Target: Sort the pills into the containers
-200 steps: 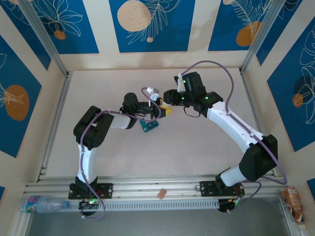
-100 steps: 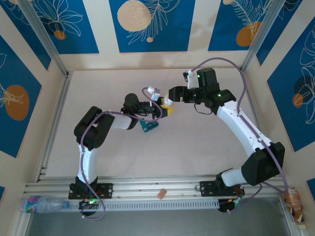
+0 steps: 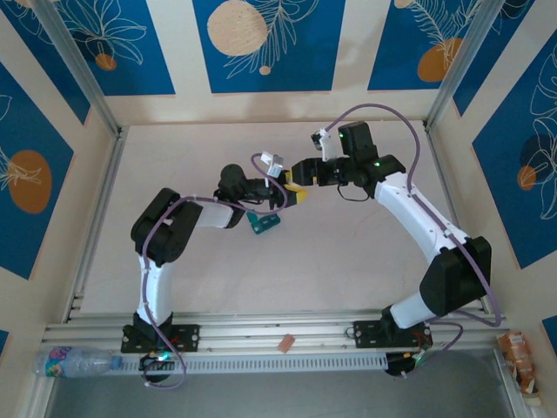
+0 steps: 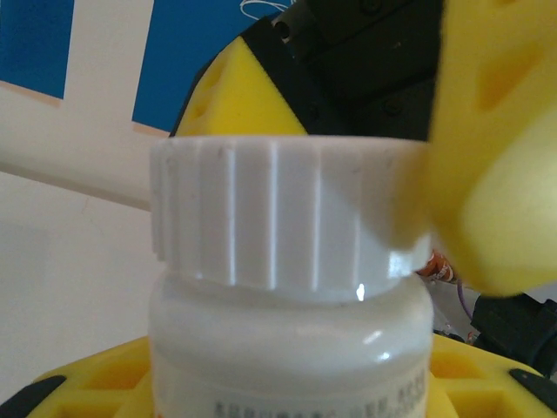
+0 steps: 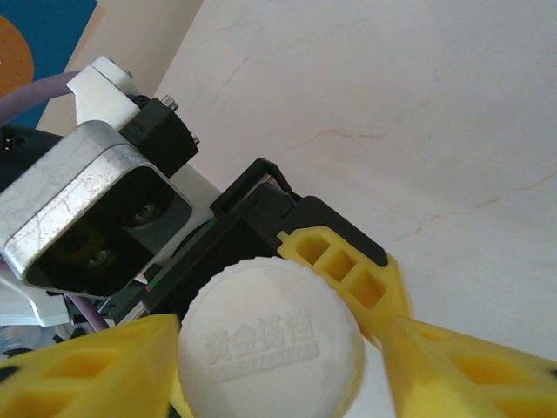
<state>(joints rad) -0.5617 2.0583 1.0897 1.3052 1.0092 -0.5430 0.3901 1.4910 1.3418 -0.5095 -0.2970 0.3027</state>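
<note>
From above, the left gripper (image 3: 294, 195) and right gripper (image 3: 300, 178) meet nose to nose over mid-table. The pill box (image 3: 264, 223) lies on the table (image 3: 348, 261) just beside and below the left gripper, with nothing gripping it. No pills can be made out from up here.

On to the left wrist view: the left gripper is closed around the body of a white bottle (image 4: 287, 348), its yellow pads low on either side. The ribbed cap (image 4: 278, 213) is on. The right gripper's fingers (image 4: 496, 157) bracket that cap, one behind and one in front at the right.

The right wrist view looks at the cap's embossed top. The jaws straddle it, partly open. The left pad looks to be touching, and a sliver of gap shows on the other side, so I'd say it isn't clamped yet.

The dangers:
- **Off-centre squeeze:** closing unevenly could shove the bottle sideways in the left gripper's hold.
- **Slipping ribs:** a weak bite on the cap may skid when twisting.
- **Spilled pills:** if the cap pops while the bottle is tilted, pills could scatter past that little box.
</note>
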